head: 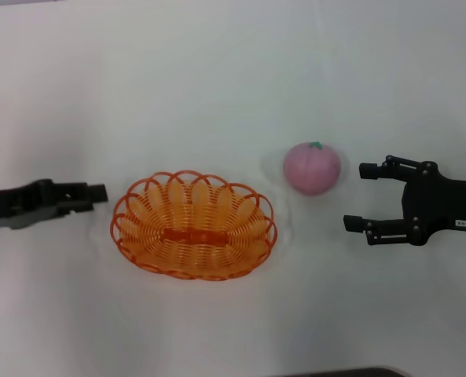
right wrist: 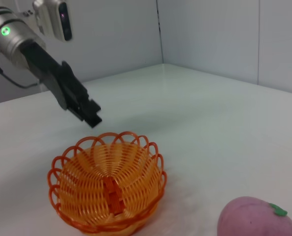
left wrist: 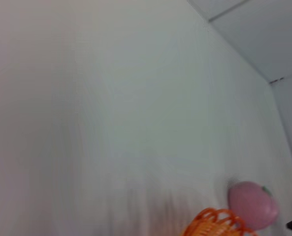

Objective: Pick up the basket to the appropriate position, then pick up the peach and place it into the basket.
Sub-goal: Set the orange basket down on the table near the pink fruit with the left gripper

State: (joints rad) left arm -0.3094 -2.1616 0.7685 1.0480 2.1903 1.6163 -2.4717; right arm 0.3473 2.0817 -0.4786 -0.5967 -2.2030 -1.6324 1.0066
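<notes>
The left gripper (head: 99, 194) is matte black, slim and blocky, ending in a squared tip. Behind it, in the right wrist view, the left arm (right wrist: 10, 34) has a silver cylindrical wrist with a glowing green light, a thin dark cable, and a grey-white camera module with a dark face. The right gripper (head: 357, 196) is black, with two linked fingers (head: 378, 170), visible pivot screws and a small white label on its body.

Nothing readable is showing anywhere. A small white label on the right gripper (head: 357, 196), at three o'clock in the head view, is carrying marks too tiny to decipher.
</notes>
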